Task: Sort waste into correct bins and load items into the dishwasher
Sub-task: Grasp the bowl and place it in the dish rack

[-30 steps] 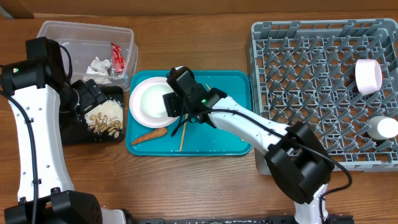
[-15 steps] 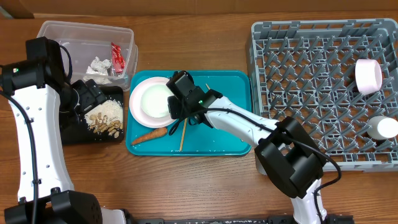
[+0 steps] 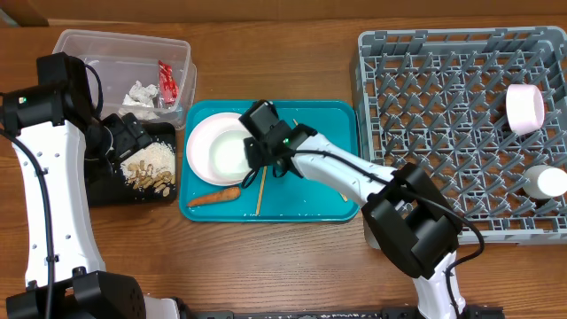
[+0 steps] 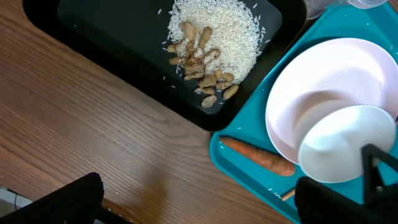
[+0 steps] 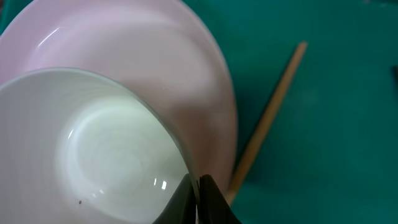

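The large white bowl (image 3: pixel 202 142) lies at the left of the teal tray (image 3: pixel 323 124), and the smaller white bowl (image 3: pixel 232 153) sits tilted inside it. My right gripper (image 3: pixel 258 152) is shut on the smaller bowl's rim; in the right wrist view its fingertips (image 5: pixel 198 186) pinch that rim (image 5: pixel 177 152) over the large bowl (image 5: pixel 161 56). A chopstick (image 3: pixel 261 190) (image 5: pixel 267 118) and an orange carrot (image 3: pixel 213 197) (image 4: pixel 258 155) lie on the tray. My left gripper (image 3: pixel 133 135) (image 4: pixel 199 208) hangs open over the black tray (image 3: pixel 106 190), which holds rice and brown scraps (image 4: pixel 211 37).
The clear tub (image 3: pixel 115 49) at the back left holds a red wrapper (image 3: pixel 166 81) and white tissues (image 3: pixel 142 93). The grey dish rack (image 3: pixel 443 115) stands at the right with a pink bowl (image 3: pixel 524 108) and a cup (image 3: pixel 549 182) in it.
My right gripper has closed on the smaller bowl's rim, and that bowl has shifted right and tipped inside the large bowl. The left arm has stayed still.
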Controlling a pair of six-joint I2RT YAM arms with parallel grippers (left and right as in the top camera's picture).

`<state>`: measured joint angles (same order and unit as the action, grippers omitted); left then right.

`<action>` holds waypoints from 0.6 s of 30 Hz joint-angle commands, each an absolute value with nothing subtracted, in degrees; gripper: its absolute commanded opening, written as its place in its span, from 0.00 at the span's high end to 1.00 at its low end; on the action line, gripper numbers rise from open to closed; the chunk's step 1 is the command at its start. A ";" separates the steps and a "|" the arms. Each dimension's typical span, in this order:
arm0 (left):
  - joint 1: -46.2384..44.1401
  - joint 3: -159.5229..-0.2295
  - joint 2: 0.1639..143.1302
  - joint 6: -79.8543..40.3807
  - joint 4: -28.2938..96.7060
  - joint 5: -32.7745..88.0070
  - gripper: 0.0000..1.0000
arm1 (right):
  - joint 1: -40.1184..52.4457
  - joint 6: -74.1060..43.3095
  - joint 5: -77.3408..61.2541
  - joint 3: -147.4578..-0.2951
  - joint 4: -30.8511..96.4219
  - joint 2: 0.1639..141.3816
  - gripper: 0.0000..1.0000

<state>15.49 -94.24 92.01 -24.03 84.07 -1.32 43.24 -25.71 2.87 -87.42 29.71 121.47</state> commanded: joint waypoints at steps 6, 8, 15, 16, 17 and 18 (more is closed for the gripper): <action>15.46 -94.76 91.77 -23.79 84.01 -1.89 0.00 | 36.34 -24.97 25.63 -92.99 37.93 108.64 0.96; 15.46 -94.76 91.77 -23.79 84.01 -1.89 0.00 | 33.98 -22.92 30.87 -92.99 40.07 105.45 0.96; 15.44 -94.76 91.77 -23.81 83.57 -1.87 0.00 | 23.73 -13.63 48.62 -92.99 44.62 98.21 0.96; 15.44 -94.76 91.77 -23.83 83.55 -1.87 0.00 | 22.09 -11.42 50.19 -92.99 44.75 97.82 0.96; 15.44 -94.76 91.77 -23.83 83.53 -1.85 0.00 | 20.71 -9.87 51.44 -92.99 44.71 97.71 0.96; 15.44 -94.76 91.77 -23.83 83.53 -1.85 0.00 | 18.96 -8.69 53.15 -92.99 44.53 97.71 0.96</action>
<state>15.49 -94.24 92.01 -24.03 83.72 -1.30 22.41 -15.35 42.98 -91.98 44.58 98.30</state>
